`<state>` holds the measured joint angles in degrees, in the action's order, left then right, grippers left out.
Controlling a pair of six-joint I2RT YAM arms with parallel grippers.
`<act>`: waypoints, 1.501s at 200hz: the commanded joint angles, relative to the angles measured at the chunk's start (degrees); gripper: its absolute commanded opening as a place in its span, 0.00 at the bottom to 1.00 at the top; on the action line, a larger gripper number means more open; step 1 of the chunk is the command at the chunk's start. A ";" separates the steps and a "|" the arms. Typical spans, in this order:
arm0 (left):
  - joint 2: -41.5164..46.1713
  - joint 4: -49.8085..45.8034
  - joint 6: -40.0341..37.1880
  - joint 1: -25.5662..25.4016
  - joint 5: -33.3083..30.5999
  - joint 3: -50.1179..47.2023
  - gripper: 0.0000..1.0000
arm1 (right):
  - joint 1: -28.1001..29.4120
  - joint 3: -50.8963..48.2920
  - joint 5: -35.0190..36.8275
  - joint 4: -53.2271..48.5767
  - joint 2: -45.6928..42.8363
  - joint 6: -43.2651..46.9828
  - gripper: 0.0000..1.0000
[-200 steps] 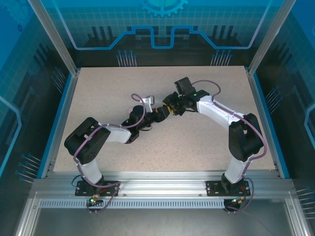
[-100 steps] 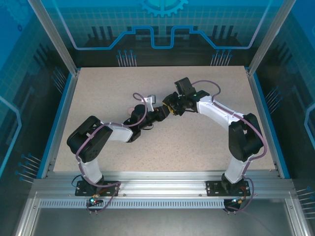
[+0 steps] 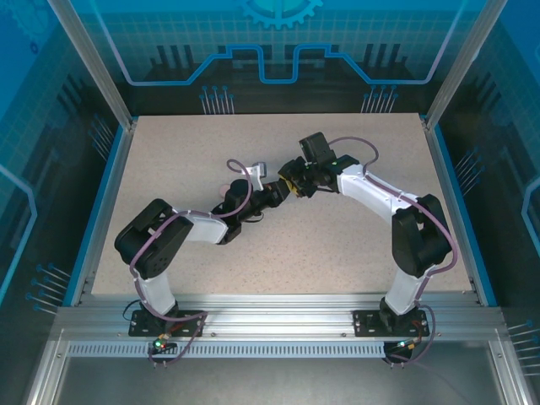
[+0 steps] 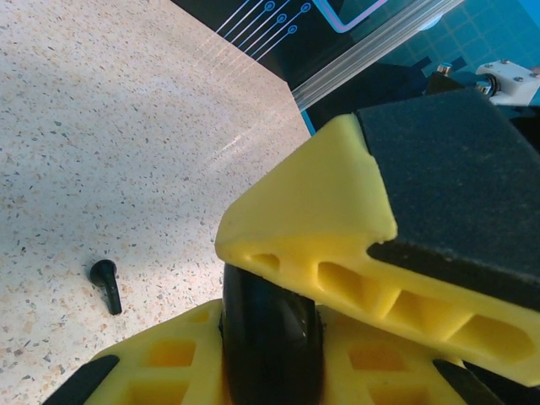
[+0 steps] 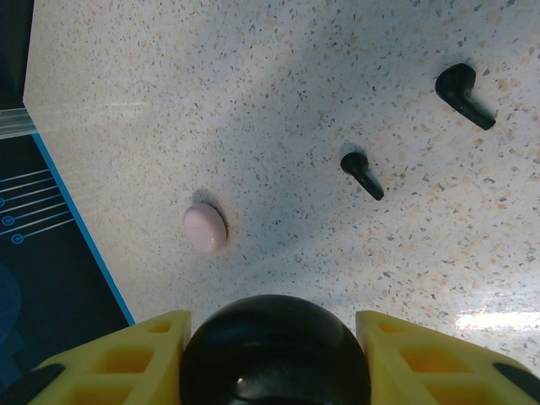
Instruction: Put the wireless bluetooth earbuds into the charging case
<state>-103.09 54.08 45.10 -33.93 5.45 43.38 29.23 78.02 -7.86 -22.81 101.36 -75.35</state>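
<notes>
1. Counting 2 arms over the table [image 3: 169, 160], wrists meeting near its middle, with left gripper [image 3: 275, 196] and right gripper [image 3: 290, 182] tip to tip
2. Counting 1 black case [image 5: 274, 354], rounded and glossy, sitting between both grippers; cannot tell lid open or closed
3. Left gripper: pinched tight on the case [image 4: 270, 346], seen edge-on in the left wrist view, one yellow finger on either side
4. Also seeing 1 more padded finger [image 4: 321, 211], yellow with a dark pad, slanting across above the case and touching its top; cannot tell from that view whose it is
5. Right gripper: fingers flush against both sides of the case, no gap visible in the right wrist view, so reads as clamped on it
6. Counting 2 black buds in the right wrist view, both lying loose on the table and outside the case: bud 1 [image 5: 361, 173] mid-frame, bud 2 [image 5: 462, 94] up and right of it, near each other but not touching, stems pointing lower right
7. Counting 1 black bud [image 4: 107, 285] in the left wrist view, flat on the table left of the fingers, clear of them; cannot tell which of the two
8. Counting 1 pink piece [image 5: 205, 228], pale and rounded, on the table left of bud 1 and apart from it; cannot tell whether bud or case
</notes>
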 commanded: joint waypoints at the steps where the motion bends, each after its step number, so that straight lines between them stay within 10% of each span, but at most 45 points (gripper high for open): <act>1: 3.37 -0.08 -1.48 -0.17 0.51 0.08 0.00 | -1.20 1.99 0.38 -0.37 -3.07 2.25 0.55; 60: 13.17 -11.47 -9.69 1.72 11.47 0.93 0.00 | -9.01 -5.14 1.60 2.20 -15.28 15.00 0.60; 149: 21.09 -30.84 -18.28 9.03 38.60 7.92 0.00 | -13.92 -24.03 -32.24 23.38 -29.09 43.88 0.58; 300: 23.77 -29.83 -16.71 8.97 41.69 9.02 0.00 | -7.73 -20.46 -29.90 23.67 -19.24 45.47 0.51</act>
<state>-82.32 22.35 28.38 -25.02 44.21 50.35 22.20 56.40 -39.57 0.71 79.18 -31.00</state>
